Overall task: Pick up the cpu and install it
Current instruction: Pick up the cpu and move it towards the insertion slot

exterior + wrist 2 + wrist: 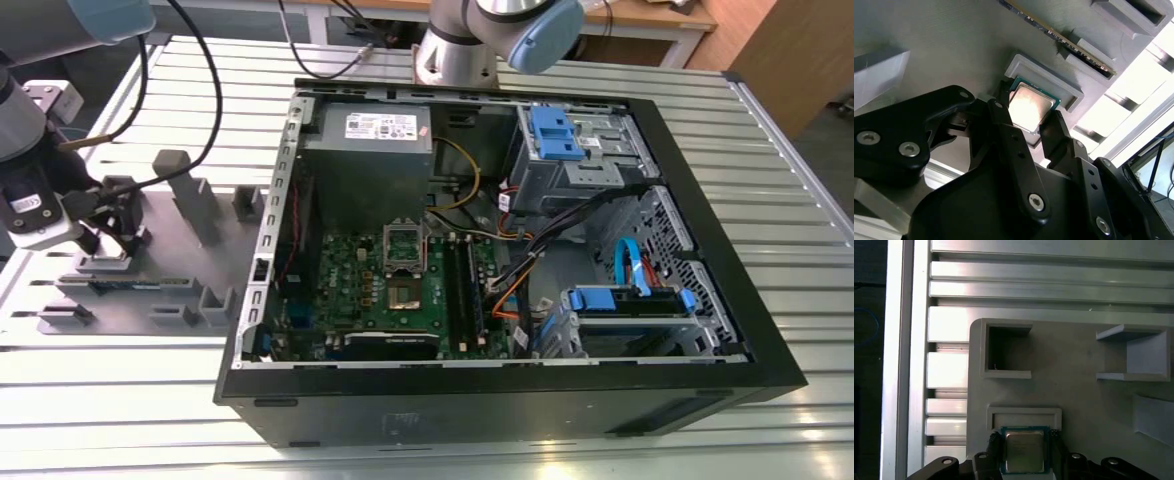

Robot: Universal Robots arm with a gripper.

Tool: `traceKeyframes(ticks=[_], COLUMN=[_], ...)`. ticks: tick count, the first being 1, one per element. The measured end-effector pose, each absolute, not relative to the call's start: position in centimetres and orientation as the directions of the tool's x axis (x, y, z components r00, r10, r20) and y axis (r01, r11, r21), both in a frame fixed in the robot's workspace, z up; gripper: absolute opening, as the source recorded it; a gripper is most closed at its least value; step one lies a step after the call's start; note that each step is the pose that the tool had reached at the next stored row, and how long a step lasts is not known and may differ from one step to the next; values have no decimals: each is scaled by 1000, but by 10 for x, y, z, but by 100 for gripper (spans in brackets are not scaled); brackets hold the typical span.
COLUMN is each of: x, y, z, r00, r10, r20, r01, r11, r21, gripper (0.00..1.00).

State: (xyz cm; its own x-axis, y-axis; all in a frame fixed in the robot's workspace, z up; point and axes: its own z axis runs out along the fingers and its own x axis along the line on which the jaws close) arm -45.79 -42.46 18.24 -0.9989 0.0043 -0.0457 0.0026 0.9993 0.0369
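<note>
1. The open computer case (507, 400) sits well apart from my gripper (1026, 117), toward the exterior view's right.
2. The grey holder plate (1079, 405) lies directly beneath the gripper, with flat open surface beside the fingers and its rounded corner near.
3. The fingers (1004, 125) clamp opposite edges of the cpu (1024, 450), which sits between them, just beside a shallow framed recess (1024, 417).

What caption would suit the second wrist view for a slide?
Black gripper closed on the small silvery cpu at its pale grey holder.
</note>
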Motion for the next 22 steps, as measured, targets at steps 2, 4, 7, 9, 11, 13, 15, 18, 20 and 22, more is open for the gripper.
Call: traceKeyframes(ticks=[2,4,7,9,11,13,15,18,20,22], x=[-458,-458,-458,-458,-458,-458,-458,-458,-458,-458], y=[-425,-425,-425,-425,-425,-425,-425,-425,-425,-425], z=[182,182,182,182,183,183,183,183,183,183], r00=[-999,-999,-999,-999,-999,-999,-999,-999,-999,-999], r10=[17,25,26,26,26,26,26,26,28,29], r20=[-46,-46,-46,-46,-46,-46,-46,-46,-46,-45], r01=[15,23,24,25,25,25,25,25,26,27], r11=[999,999,999,999,999,999,999,999,999,999], r21=[37,37,37,37,37,37,37,37,37,37], gripper=[52,52,52,52,52,52,52,52,52,52])
